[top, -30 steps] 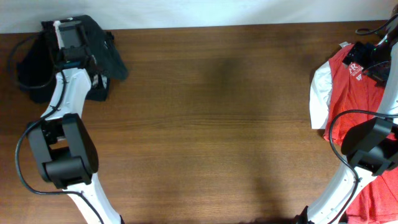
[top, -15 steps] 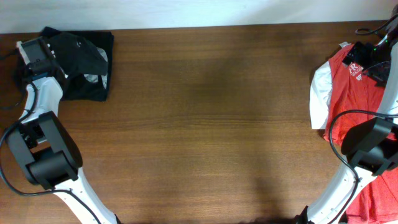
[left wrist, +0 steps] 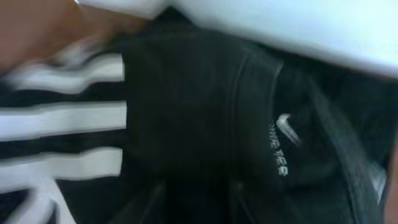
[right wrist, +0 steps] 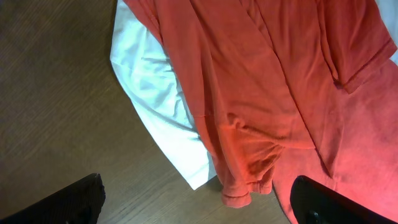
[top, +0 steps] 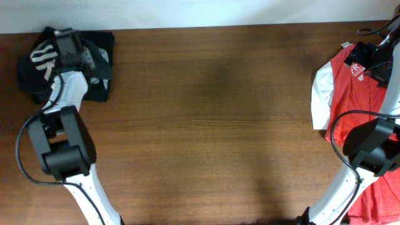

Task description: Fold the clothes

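At the table's [top: 206, 125] far-left corner | left gripper [top: 67, 41] back over black trousers [top: 41, 57], lettering newly exposed, jaws unreadable | right gripper [right wrist: 196, 205] unmoved, jaws apart

The table [top: 212, 125] shows bare wood across its whole middle, from near edge to far edge; I can pass freely there. The far left corner is blocked by the black trousers [top: 42, 57] and the black garment [top: 103, 50], heaped together under my left arm [top: 62, 147]. Along the right edge the red T-shirt [top: 353, 94] lies spread, its white sleeve [top: 320, 100] reaching inward, beside my right arm [top: 372, 150].
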### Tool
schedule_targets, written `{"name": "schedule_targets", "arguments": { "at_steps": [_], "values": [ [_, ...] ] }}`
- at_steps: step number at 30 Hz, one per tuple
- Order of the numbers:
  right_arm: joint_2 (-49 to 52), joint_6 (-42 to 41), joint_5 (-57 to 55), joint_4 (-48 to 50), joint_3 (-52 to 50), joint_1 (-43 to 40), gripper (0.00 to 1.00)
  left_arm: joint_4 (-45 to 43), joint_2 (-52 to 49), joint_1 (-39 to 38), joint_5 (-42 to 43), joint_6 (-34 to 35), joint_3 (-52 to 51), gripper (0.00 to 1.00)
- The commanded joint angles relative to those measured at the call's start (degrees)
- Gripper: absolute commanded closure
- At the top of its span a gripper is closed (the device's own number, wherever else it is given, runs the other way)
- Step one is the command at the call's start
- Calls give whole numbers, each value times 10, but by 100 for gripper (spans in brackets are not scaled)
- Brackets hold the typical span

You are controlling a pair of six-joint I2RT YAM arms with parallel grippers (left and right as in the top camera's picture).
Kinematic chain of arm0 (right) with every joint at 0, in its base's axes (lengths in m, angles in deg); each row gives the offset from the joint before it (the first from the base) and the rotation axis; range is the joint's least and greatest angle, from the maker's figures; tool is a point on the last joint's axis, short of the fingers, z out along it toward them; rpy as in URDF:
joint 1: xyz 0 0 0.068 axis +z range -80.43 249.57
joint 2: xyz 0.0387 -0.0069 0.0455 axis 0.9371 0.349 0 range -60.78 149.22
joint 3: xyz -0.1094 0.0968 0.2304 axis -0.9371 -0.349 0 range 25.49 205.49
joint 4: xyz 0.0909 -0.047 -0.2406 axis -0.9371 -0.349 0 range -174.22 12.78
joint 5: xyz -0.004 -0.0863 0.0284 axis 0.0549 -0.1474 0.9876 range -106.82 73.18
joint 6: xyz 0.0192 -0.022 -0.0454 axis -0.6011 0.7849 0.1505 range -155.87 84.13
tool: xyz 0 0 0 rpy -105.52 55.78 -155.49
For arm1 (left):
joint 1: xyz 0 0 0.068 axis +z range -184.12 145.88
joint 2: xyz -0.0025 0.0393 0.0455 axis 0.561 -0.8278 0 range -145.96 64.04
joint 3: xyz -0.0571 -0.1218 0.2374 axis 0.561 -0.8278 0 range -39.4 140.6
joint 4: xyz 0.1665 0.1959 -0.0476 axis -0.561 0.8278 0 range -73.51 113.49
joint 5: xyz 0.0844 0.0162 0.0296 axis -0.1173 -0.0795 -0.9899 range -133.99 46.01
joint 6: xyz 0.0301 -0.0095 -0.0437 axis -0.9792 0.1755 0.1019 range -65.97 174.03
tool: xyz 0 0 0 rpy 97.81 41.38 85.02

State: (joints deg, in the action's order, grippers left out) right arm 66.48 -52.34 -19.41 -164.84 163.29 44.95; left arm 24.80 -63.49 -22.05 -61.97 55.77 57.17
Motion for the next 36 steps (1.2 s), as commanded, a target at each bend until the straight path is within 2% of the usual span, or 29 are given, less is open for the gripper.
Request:
{"name": "schedule_targets", "arguments": {
  "at_steps": [1, 3, 4, 6, 9, 11, 14, 18, 24, 27, 30, 33, 35, 36],
  "values": [
    [-5, -3, -7, 0, 2, -2, 1, 39, -7, 4, 9, 4, 3, 50],
    [-5, -3, -7, 0, 2, -2, 1, 77, 34, -4, 7, 4, 3, 40],
    [-5, -3, -7, 0, 2, -2, 1, 109, 72, -12, 7, 4, 3, 31],
    [-5, -3, -7, 0, 2, -2, 1, 195, 169, -37, 8, 5, 3, 1],
    [-5, -3, -7, 0, 2, -2, 1, 346, 342, -88, 95, 15, 3, 1],
    [-5, -3, -7, 0, 2, -2, 1, 478, 423, -112, 162, 76, 2, 1],
    [-5, -3, -7, 0, 2, -2, 1, 631, 488, -187, 183, 81, -13, 1],
    [-5, -3, -7, 0, 2, -2, 1, 727, 513, -264, 193, 89, -36, 1],
    [-5, -3, -7, 0, 2, -2, 1, 779, 513, -267, 192, 89, -36, 1],
    [-5, -3, -7, 0, 2, -2, 1, 761, 525, -267, 193, 71, -41, 1],
    [-5, -3, -7, 0, 2, -2, 1, 635, 618, -265, 232, -46, -143, 1],
    [-5, -3, -7, 0, 2, -2, 1, 513, 763, -228, 231, -62, -323, 1],
    [-5, -3, -7, 0, 2, -2, 1, 452, 901, -192, 233, -72, -434, 1],
    [-5, -3, -7, 0, 2, -2, 1, 429, 979, -174, 243, -99, -481, 1]
  ]
}}
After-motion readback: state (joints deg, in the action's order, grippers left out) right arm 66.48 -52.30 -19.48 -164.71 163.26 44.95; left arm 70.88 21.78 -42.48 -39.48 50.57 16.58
